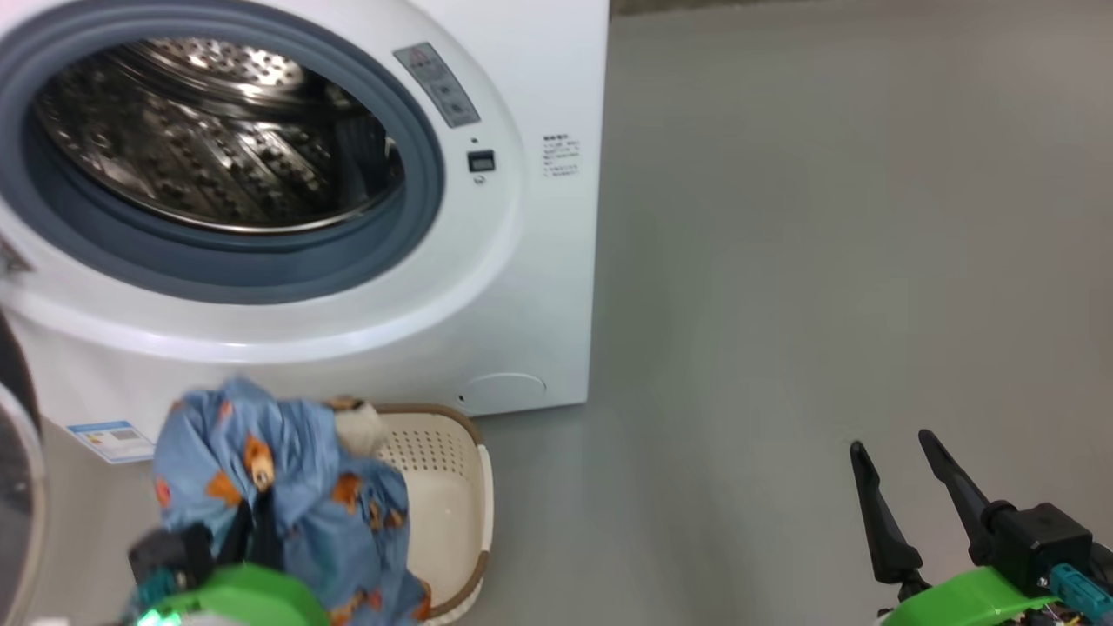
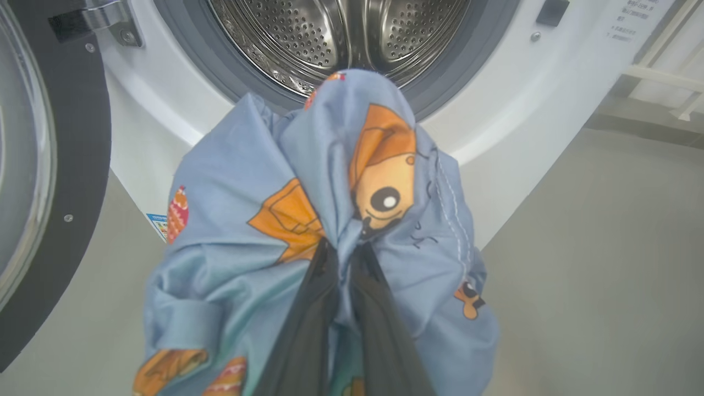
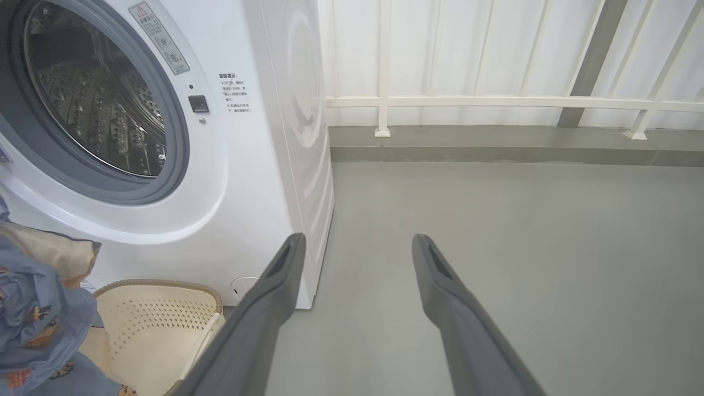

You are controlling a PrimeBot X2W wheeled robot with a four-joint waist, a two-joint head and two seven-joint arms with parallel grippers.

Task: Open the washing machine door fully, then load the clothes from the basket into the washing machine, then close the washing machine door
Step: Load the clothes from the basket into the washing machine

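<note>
The washing machine [image 1: 530, 287] stands with its steel drum [image 1: 217, 130] exposed. Its black door [image 2: 77, 165] is swung wide to the left, and its edge shows in the head view [image 1: 10, 487]. My left gripper [image 2: 344, 253] is shut on the clothes [image 2: 264, 231], a light-blue bundle with orange bears. The bundle is lifted above the basket [image 1: 456, 496] and hangs just below the drum opening. In the head view the clothes [image 1: 296, 487] hide only the fingertips of the left gripper [image 1: 252, 522]. My right gripper [image 1: 891, 442] hangs open over bare floor, far right of the machine, with nothing between its fingers [image 3: 280, 275].
The cream basket [image 3: 154, 324] sits on the grey floor against the machine's lower front, by the round cover [image 1: 503, 389]. A white railing and wall [image 3: 495, 102] stand behind the machine. Open floor [image 1: 826, 261] stretches to the right.
</note>
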